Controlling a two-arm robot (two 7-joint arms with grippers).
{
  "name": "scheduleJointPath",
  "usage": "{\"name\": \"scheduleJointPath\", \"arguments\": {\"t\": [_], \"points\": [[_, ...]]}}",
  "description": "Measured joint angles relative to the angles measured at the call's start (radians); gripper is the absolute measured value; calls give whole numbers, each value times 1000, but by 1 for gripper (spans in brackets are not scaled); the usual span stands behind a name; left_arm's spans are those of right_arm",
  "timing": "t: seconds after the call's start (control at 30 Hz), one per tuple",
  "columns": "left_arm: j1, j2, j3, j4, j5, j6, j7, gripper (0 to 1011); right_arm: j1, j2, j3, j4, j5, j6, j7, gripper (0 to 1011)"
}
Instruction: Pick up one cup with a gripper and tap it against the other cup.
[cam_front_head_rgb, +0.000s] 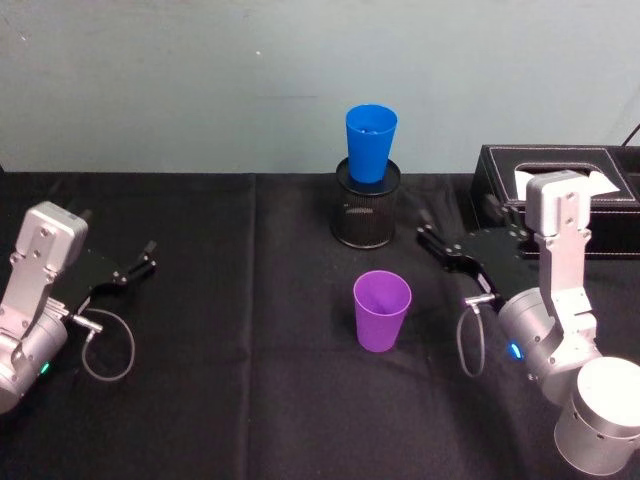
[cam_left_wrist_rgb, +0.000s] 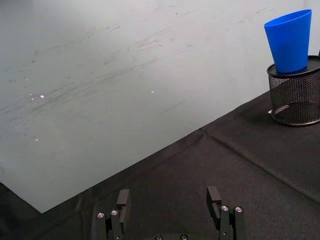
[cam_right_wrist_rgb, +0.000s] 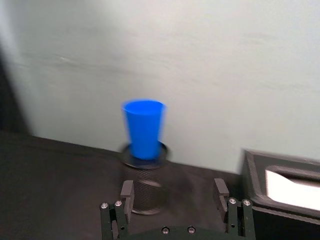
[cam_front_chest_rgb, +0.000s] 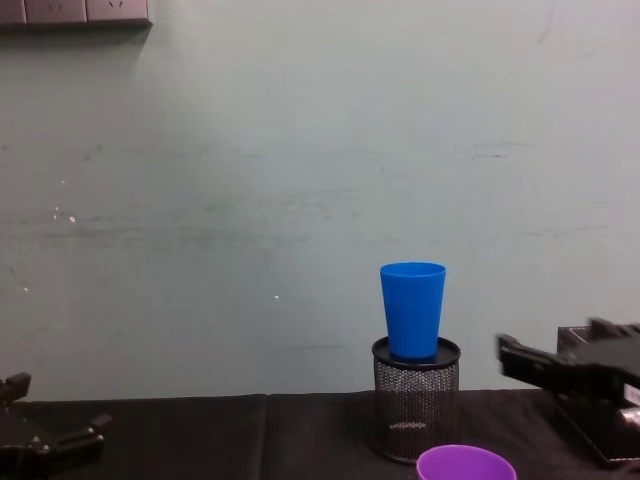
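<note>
Nearest the head camera, the right gripper (cam_front_head_rgb: 432, 238) reaches out from its silver-grey arm at about four o'clock on the black tablecloth (cam_front_head_rgb: 230, 400), its flat fingers spread wide with nothing between them. At the centre stands the purple cup (cam_front_head_rgb: 381, 310), upright, mouth up, apart from everything else. Straight behind it at twelve o'clock the blue cup (cam_front_head_rgb: 369, 142) sits on the flat closed top of an upturned black mesh pen holder (cam_front_head_rgb: 365, 215), so its rim stands well above the purple one. A black tissue box (cam_front_head_rgb: 560, 195) lies at two o'clock, just behind the right arm. The left gripper (cam_front_head_rgb: 140, 262) rests at nine o'clock, jaws also wide and empty, parked well clear.

The grasp has not begun. To do it well, I judge the right gripper should swing toward eight o'clock from where it is, level its fingers around the purple cup's mid-wall — not the thin rim — and close gently, since a light tapered tumbler may tip or slip. The tap will need a clear lift and a soft touch, so the perched blue cup is not knocked off.
</note>
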Motion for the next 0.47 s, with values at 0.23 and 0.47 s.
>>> {"name": "scheduleJointPath", "arguments": {"t": [0.23,0.47], "points": [[0,0,0,0,0,0,0,1000,15,-41,41,72,-40,39,-75,1003],[0,0,0,0,0,0,0,1000,39,-50,45,155,-64,33,-61,1002]]}}
